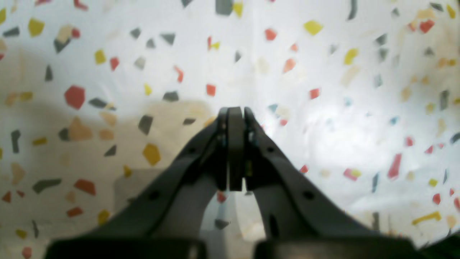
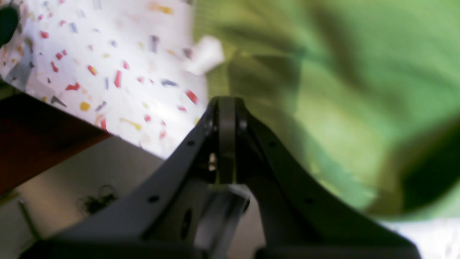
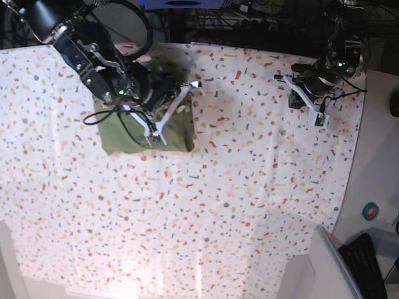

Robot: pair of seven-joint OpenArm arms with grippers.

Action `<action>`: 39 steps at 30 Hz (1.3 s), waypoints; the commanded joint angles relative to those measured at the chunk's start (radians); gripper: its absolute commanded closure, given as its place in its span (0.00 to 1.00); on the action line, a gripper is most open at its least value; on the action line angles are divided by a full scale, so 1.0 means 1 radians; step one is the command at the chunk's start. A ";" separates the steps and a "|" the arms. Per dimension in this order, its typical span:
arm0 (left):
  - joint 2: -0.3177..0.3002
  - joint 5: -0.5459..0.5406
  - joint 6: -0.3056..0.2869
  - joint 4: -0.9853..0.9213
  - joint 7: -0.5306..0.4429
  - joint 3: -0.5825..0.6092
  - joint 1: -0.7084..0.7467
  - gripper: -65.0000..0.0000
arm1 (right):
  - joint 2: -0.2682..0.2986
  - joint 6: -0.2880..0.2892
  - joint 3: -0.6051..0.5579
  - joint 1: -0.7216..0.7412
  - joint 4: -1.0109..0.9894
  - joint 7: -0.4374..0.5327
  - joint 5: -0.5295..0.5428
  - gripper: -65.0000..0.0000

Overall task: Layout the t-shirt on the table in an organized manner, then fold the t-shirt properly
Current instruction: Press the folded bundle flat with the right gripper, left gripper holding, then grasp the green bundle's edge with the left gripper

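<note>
Wide bare counter from 3 through 9 o'clock, folded t-shirt lying at 10 o'clock under the right end effector, left end effector hanging at 2 o'clock, grey bin off the 5 o'clock corner

Lying on the desk, toward its far left part in the base view: the t-shirt, folded into a rough rectangle. Directly over the t-shirt: the right gripper. Well apart from the t-shirt, near the desk's far right corner: the left gripper.
</note>
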 commanded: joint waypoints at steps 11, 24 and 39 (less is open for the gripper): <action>0.023 -0.007 -0.004 0.056 -0.018 -0.001 -0.016 1.00 | -0.037 -0.010 -0.074 0.053 0.008 0.033 0.006 1.00; 0.061 -0.534 -0.004 0.249 0.257 0.001 -0.034 0.38 | 0.168 -0.104 0.225 -0.065 0.256 0.036 0.008 1.00; 0.161 -0.531 -0.135 -0.085 0.251 0.236 -0.209 0.00 | 0.198 0.063 0.512 -0.205 0.256 0.039 0.008 1.00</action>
